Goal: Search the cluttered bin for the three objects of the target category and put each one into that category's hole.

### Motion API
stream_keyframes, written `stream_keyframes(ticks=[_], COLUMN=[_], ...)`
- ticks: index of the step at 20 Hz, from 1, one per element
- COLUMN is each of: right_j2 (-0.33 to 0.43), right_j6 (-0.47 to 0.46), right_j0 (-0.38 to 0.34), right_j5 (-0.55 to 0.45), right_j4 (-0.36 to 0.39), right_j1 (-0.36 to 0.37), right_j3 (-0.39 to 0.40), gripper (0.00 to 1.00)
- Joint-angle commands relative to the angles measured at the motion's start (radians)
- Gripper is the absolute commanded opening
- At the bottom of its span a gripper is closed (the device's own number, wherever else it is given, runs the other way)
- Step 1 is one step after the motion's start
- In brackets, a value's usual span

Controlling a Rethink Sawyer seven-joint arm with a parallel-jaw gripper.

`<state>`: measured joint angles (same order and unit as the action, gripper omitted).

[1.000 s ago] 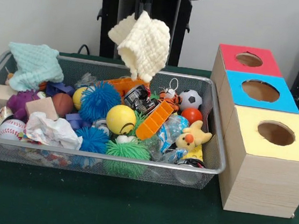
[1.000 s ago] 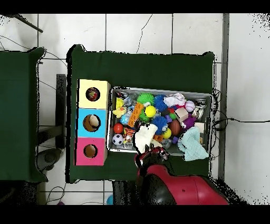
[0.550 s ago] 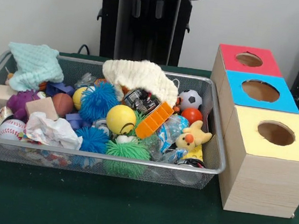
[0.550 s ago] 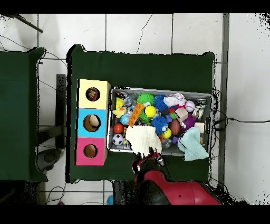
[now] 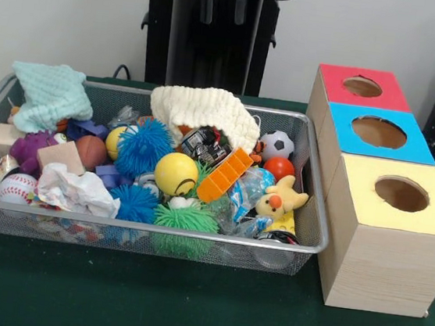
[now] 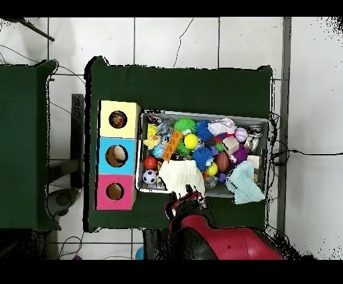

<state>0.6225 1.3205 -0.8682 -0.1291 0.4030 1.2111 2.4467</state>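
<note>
A wire mesh bin [image 5: 309,221] sits on a dark green table [image 5: 185,309], filling the left and centre of the front view and crammed with toys and cloths. At the bin's upper left corner a pale mint cloth [image 5: 48,95] drapes over the rim, and below it lie a purple toy [image 5: 29,146], a wooden block [image 5: 59,155] and, at the lower left, a baseball [image 5: 17,186] beside a crumpled white paper [image 5: 79,191]. Toward the middle are a spiky blue ball [image 5: 145,146], a yellow ball [image 5: 175,173] and a spiky green ball [image 5: 186,221] against the bin's near wall. A cream knitted cloth [image 5: 204,111] lies heaped at the upper centre of the bin, partly covering an orange plastic piece [image 5: 226,176]. To its right sit a small soccer ball [image 5: 278,145], an orange ball [image 5: 279,168] and a yellow plush animal [image 5: 279,200]. At the top centre of the frame the gripper [image 5: 223,8] hangs above the bin, its two fingers apart and holding nothing, clear of the cloth beneath. On the right stand three wooden boxes in a row, each with a round hole on top: a red box [image 5: 364,87] farthest up, a blue box [image 5: 378,132] in the middle, and a yellow box [image 5: 398,196] lowest. In the overhead view something shows inside the yellow box's hole, too small to identify
</note>
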Motion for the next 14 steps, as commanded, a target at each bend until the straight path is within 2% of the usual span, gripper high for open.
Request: stream_keyframes(ticks=[1,5,14], right_j2=[0.148,0.183,0.206], right_j6=[-0.030,-0.061,-0.070], right_j0=[-0.076,-0.102,-0.105], right_j5=[-0.163,-0.222,-0.327], right_j4=[-0.058,-0.068,-0.058], right_j1=[-0.027,-0.046,-0.098], right_j3=[-0.081,-0.141,-0.262], gripper=[1.00,1.00,1.00])
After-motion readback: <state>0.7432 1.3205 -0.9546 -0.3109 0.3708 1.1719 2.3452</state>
